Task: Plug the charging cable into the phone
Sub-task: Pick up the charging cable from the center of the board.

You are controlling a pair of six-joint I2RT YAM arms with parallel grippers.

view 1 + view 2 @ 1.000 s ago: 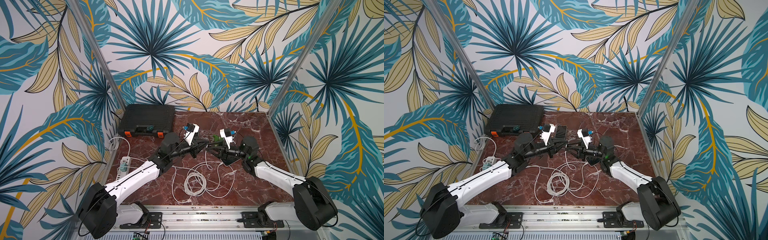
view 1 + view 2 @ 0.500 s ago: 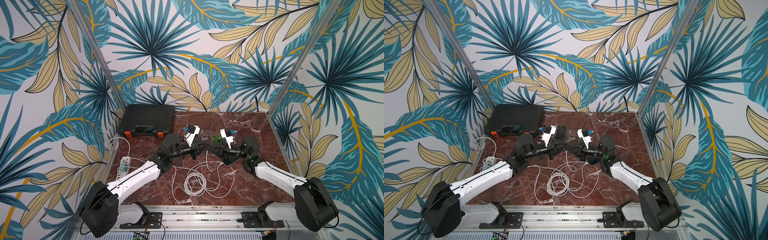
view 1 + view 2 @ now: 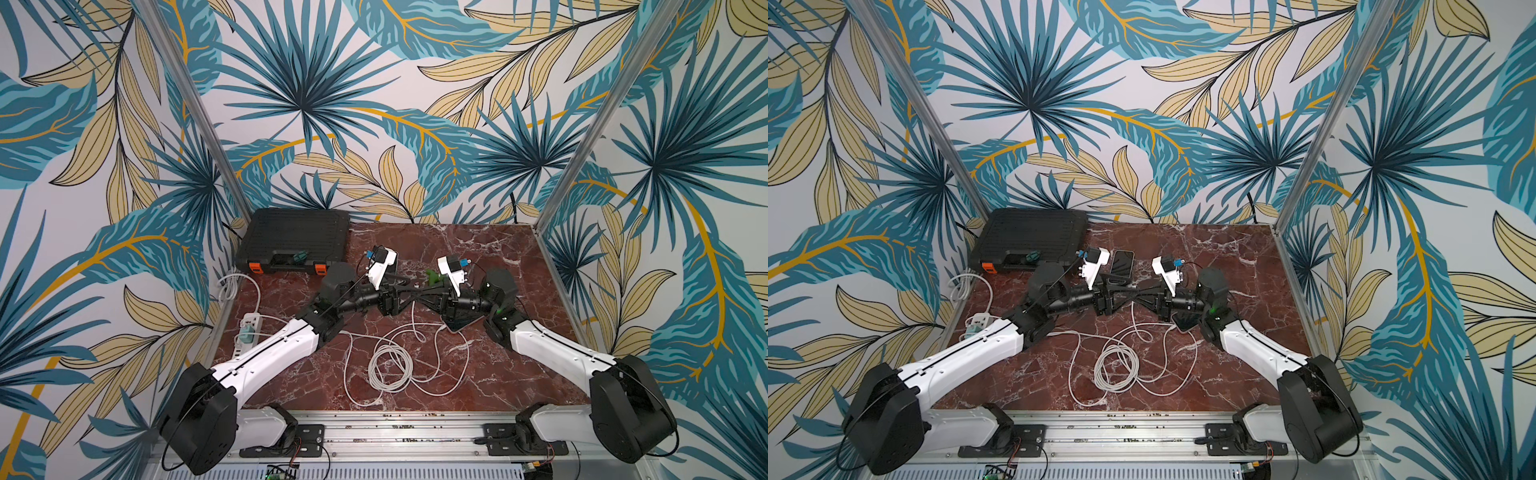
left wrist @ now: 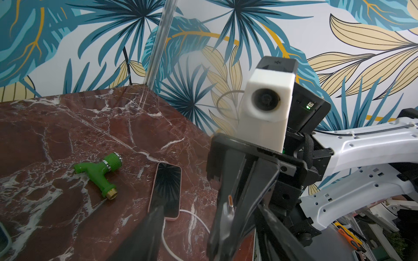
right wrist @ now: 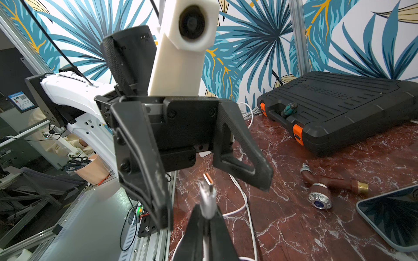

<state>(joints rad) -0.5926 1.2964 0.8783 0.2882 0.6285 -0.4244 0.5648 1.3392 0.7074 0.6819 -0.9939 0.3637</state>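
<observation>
Two tools meet above the red marble table (image 3: pixel 478 249). The right tool (image 5: pixel 207 222) is clamped on the silver plug (image 5: pixel 208 192) of the white charging cable (image 3: pixel 390 365). The plug sits between the spread black fingers (image 5: pixel 244 153) of the left tool (image 5: pixel 214 202). The glossy, pink-edged phone (image 4: pixel 167 187) lies flat on the table, apart from the plug.

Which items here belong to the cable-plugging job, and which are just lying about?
Job: cable plug in the right gripper, white cable, pink phone, second phone (target unclear).
Idle: black tool case, green tap, brown tap.
</observation>
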